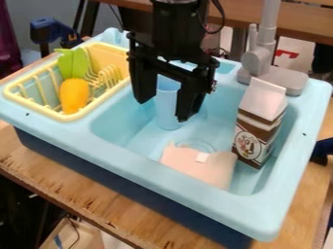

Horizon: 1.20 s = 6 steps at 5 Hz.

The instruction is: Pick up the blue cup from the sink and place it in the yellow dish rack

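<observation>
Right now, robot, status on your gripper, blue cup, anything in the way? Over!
Gripper open, over sink. Blue cup nearest. Carton in sink, off to the side.

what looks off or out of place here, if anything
A pink flat piece with an uneven edge lies askew in the sink, partly against the front wall. The toy carrot is a bit odd too, sitting in the dish rack like washing-up. I see no spill.
</observation>
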Each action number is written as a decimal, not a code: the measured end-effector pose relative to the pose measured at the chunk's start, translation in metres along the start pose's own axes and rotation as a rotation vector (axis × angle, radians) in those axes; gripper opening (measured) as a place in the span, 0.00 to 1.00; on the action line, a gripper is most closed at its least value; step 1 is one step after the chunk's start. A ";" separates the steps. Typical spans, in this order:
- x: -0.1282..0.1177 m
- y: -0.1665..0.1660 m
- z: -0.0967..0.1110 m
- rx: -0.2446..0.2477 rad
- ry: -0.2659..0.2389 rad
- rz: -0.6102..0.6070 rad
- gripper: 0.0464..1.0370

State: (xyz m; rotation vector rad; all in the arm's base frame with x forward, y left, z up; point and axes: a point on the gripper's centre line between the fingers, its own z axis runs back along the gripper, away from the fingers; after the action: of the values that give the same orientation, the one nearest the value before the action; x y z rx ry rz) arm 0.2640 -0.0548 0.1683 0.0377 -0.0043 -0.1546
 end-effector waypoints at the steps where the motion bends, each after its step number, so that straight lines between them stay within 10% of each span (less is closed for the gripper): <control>1: -0.001 0.000 -0.006 0.002 0.026 0.001 0.96; 4: 0.050 0.016 0.017 0.026 -0.086 -0.024 0.96; 6: 0.076 0.027 -0.024 0.009 0.018 -0.007 0.96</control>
State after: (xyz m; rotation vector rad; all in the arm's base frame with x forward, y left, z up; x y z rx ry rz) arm 0.3437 -0.0386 0.1456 0.0478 0.0127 -0.1607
